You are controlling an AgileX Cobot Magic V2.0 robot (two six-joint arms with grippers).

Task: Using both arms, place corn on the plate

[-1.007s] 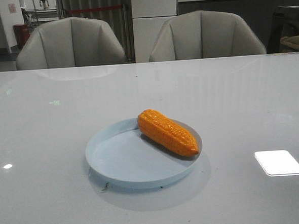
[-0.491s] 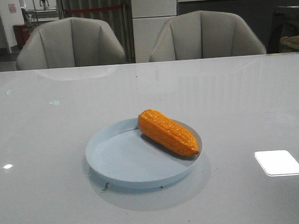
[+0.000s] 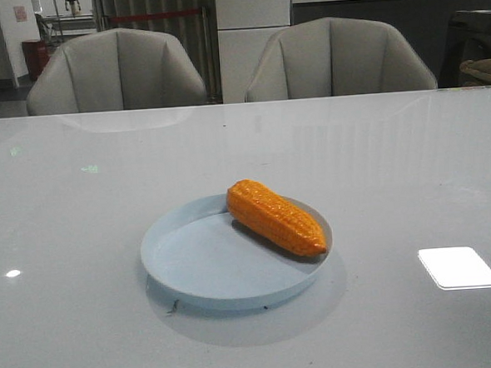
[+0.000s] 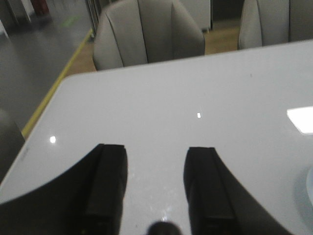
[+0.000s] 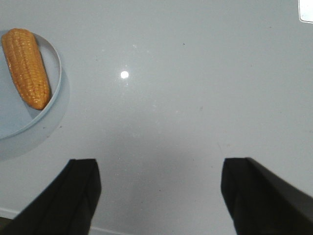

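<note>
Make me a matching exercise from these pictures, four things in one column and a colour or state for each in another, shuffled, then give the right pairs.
Things:
1. corn
2. plate
3. left gripper
4. chairs

States:
A. pale blue, round, on the table
B. half open, nothing between its fingers
C. orange, lying on the plate's right side
D. grey, behind the table

Pairs: 1-C, 2-A, 3-B, 4-D
</note>
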